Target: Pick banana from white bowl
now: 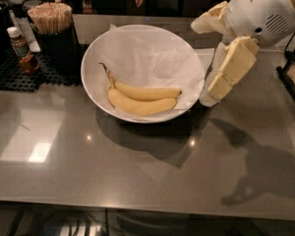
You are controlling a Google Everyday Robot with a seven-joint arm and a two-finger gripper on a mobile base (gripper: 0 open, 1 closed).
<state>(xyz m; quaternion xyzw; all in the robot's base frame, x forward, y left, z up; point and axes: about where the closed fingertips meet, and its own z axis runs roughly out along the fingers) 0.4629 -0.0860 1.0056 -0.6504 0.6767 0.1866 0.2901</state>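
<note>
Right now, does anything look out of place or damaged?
Nothing stands out. Both bananas lie in the white bowl; only its paper liner pokes over the rim. The gripper hangs beside the bowl's right edge.

Glossy grey countertop (137,186) — pale light reflections (39,151)

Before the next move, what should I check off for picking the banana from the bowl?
1. Banana lies in the bowl: ok.
2. Target told apart from the plumper banana touching it: ok, it is slimmer with a long dark-tipped stem.
3. Banana uncovered from above: ok.
4. Gripper over the banana: not ok, it is beside the bowl's right rim.
5. Bottle away from the approach: ok, far left.
</note>
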